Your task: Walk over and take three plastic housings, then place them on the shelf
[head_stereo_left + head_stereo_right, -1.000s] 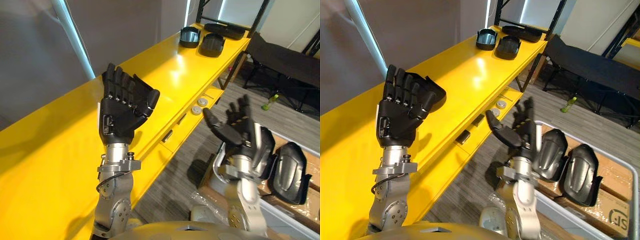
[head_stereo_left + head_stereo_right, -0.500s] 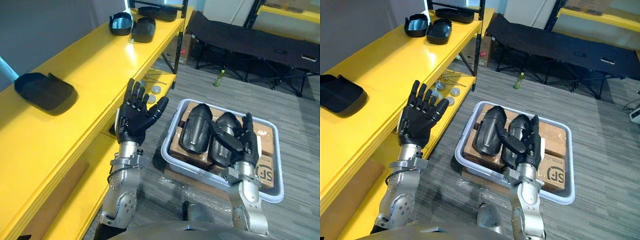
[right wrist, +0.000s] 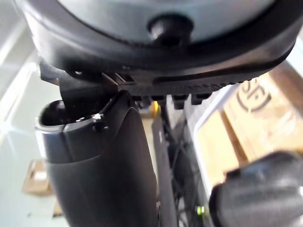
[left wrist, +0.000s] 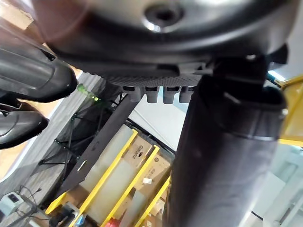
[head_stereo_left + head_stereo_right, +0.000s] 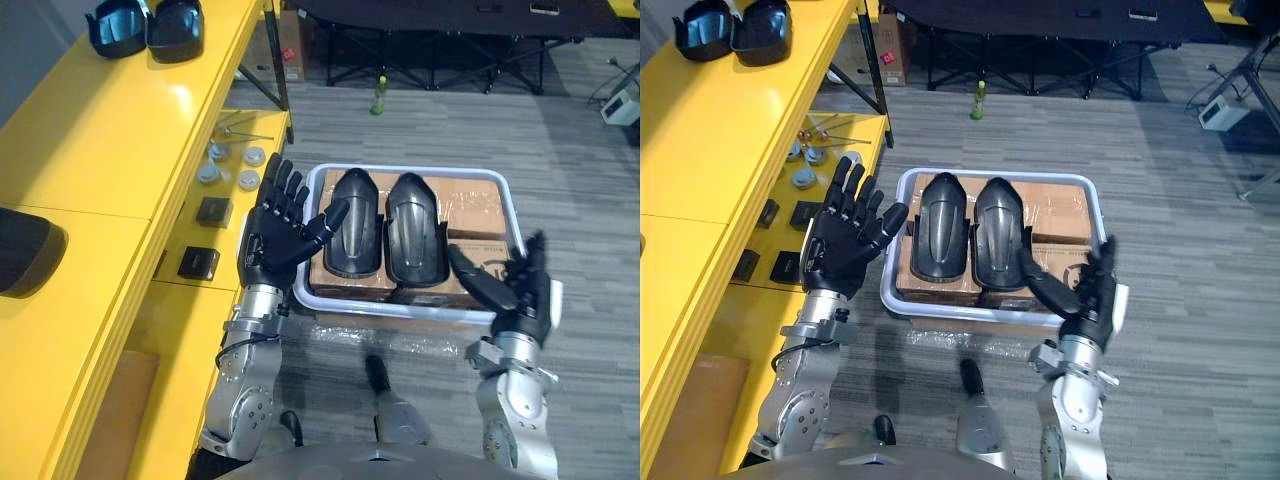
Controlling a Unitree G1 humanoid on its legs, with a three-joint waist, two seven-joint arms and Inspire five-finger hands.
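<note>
The left hand and right hand hover empty, fingers spread wide. They flank the bin where two plastic housings lie side by side, seemingly readying a grasp. The shelf already holds others.

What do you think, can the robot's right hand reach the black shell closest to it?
Probably yes. The right hand is open by the tub, and that plastic housing lies uncovered on top of the cardboard, with nothing over it.
</note>
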